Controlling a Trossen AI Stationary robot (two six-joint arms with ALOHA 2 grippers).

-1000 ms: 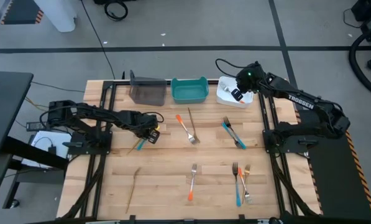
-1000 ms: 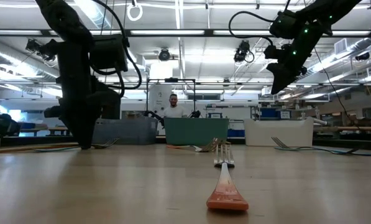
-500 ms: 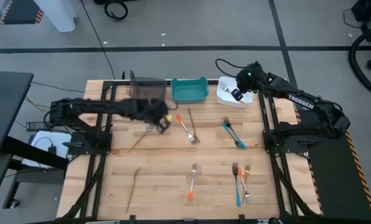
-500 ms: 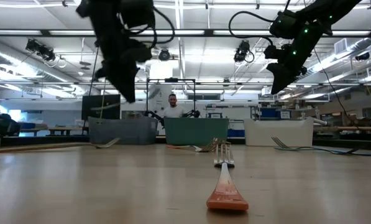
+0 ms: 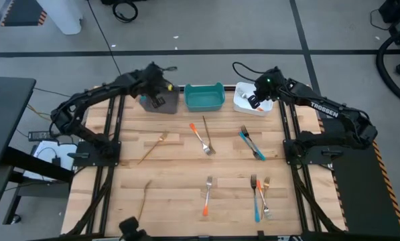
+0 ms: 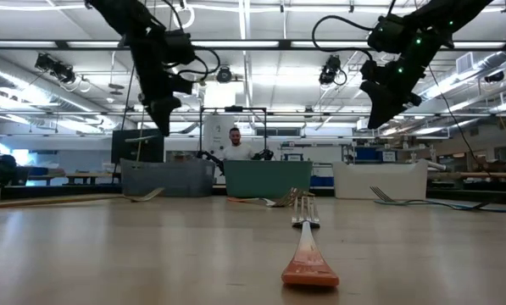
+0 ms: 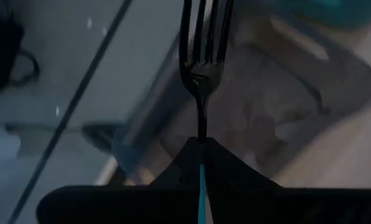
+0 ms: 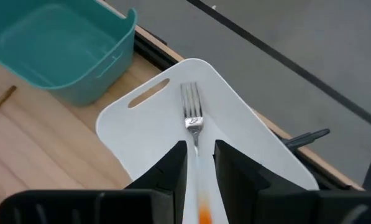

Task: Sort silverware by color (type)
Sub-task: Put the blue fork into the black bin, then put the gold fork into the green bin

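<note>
My left gripper [image 5: 157, 99] hangs over the grey bin [image 5: 163, 104] at the far edge, shut on a blue-handled fork [image 7: 201, 68] whose tines point away from it. My right gripper [image 5: 254, 100] hovers over the white bin [image 8: 235, 124], fingers apart. An orange-handled fork [image 8: 192, 118] lies in the bin below them, its head on the bin's floor. More forks with orange, blue and tan handles lie on the table: a pair [image 5: 203, 136] mid-table, blue ones [image 5: 252, 144], an orange one [image 5: 206, 197] and a cluster [image 5: 260, 197]. My left gripper pinches the fork's blue handle [image 7: 201, 171] between its two fingers, which lie along it. The fork is lifted clear, its neck and tines sticking out past the fingertips above the grey bin [image 7: 284, 124]. My right gripper: its fingers [image 8: 173, 165] do not touch the orange handle [image 8: 202, 208].
Three bins stand in a row at the far edge, grey, teal [image 5: 204, 97] and white. Tan-handled utensils lie on the left side [image 5: 153, 148] and near the near-left corner [image 5: 143, 204]. An orange fork [image 6: 308, 254] lies close to the low camera. A person stands beyond the table [image 6: 236, 144].
My left gripper has risen from the table's left-middle and swung toward the far edge, ending above the grey bin with the blue-handled fork in its hold. My right gripper has stayed over the white bin; in the low view its fingers stand as wide as before.
</note>
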